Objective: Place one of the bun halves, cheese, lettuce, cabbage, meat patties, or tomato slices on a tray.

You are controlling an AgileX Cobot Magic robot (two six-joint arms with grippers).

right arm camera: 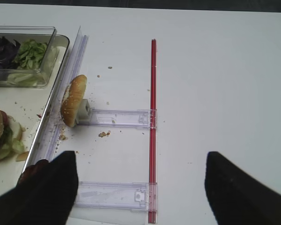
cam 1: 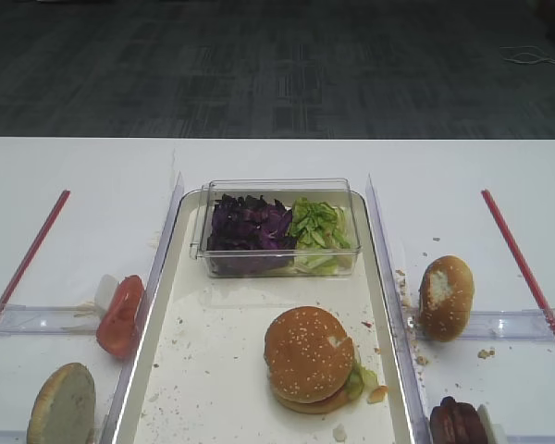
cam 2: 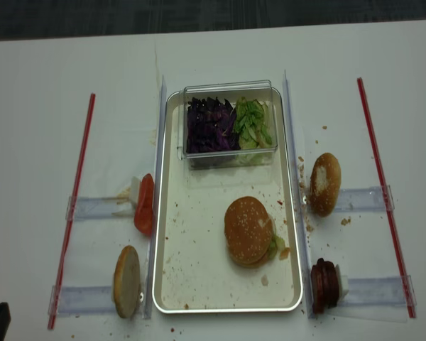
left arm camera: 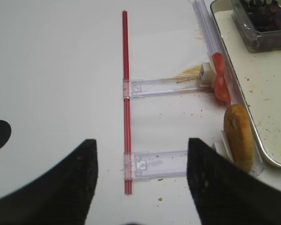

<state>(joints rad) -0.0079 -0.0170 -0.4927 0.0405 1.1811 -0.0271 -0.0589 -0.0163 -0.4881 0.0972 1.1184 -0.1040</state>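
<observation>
We look first at the white surface (cam 1: 83, 176), then at the long whitish tray (cam 1: 171, 370) lying down its middle, speckled with crumbs. At the tray's far end stands a clear plastic box (cam 1: 277, 190) holding the purple cabbage (cam 1: 250, 225) on the left and the light green lettuce (cam 1: 320, 225) on the right. Nearer us on the tray sits an assembled burger, capped by a domed, sesame-seeded bun top (cam 1: 309, 352) with green leaves poking out at its right edge.

Off the tray, held upright against clear holders, we see a bun half (cam 1: 445, 296) and dark meat patties (cam 1: 458, 423) to the right, a pale-faced bun half (cam 1: 63, 405) and a tomato slice (cam 1: 120, 316) to the left.

The right tool (right arm camera: 140, 187) hangs wide open over the surface, holding nothing; the left tool (left arm camera: 140, 178) is likewise spread and empty.

We judge the stack looks finished. If another piece is wanted, we would bring the open right tool down around the upright bun half's edges, close gently so the soft bread does not crush, and set it on a bare patch of tray.
</observation>
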